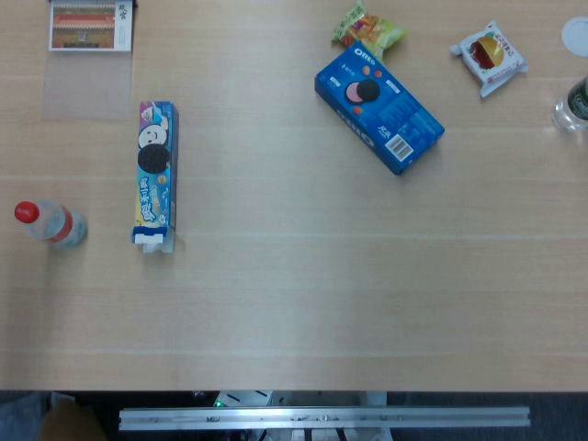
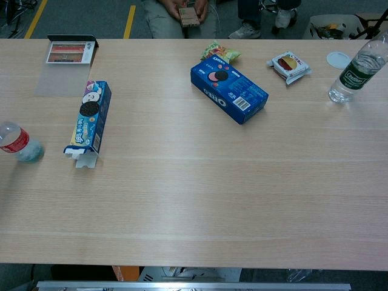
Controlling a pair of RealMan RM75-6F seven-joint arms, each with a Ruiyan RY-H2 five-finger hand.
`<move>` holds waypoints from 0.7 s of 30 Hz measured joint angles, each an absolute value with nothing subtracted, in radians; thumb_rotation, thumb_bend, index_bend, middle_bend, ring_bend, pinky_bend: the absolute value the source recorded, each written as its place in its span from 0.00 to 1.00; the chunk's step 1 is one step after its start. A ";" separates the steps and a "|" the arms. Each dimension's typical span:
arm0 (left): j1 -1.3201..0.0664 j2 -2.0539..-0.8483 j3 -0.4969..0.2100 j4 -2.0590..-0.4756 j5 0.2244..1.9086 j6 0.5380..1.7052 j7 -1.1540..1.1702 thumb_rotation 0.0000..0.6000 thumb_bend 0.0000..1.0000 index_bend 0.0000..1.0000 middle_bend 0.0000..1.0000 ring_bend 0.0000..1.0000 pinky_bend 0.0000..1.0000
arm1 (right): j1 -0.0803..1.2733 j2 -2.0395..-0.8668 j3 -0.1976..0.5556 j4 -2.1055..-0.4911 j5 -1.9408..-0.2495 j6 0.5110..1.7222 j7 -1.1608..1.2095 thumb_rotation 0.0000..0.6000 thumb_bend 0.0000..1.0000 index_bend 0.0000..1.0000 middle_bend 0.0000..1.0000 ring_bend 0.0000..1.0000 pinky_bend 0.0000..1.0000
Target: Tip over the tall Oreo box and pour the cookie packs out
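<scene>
The tall Oreo box [image 1: 155, 175] lies flat on its side at the table's [image 1: 303, 294] left, end flap open, no cookie packs visible outside it, so pouring seems undone; neither hand appears, so the fingers' state is unknown.

On the tabletop [image 1: 294, 312] we see the tall Oreo box [image 1: 155, 175] lying left, the wide Oreo box [image 1: 378, 108] far right of it.
</scene>
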State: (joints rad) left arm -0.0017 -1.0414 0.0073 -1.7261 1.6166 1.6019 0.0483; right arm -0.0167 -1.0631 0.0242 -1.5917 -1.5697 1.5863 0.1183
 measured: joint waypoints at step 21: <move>-0.008 -1.028 0.013 -1.728 1.663 1.612 0.016 1.00 0.27 0.20 0.16 0.13 0.09 | -0.019 -1.059 0.030 -1.598 -1.575 1.594 0.119 1.00 0.18 0.36 0.40 0.38 0.42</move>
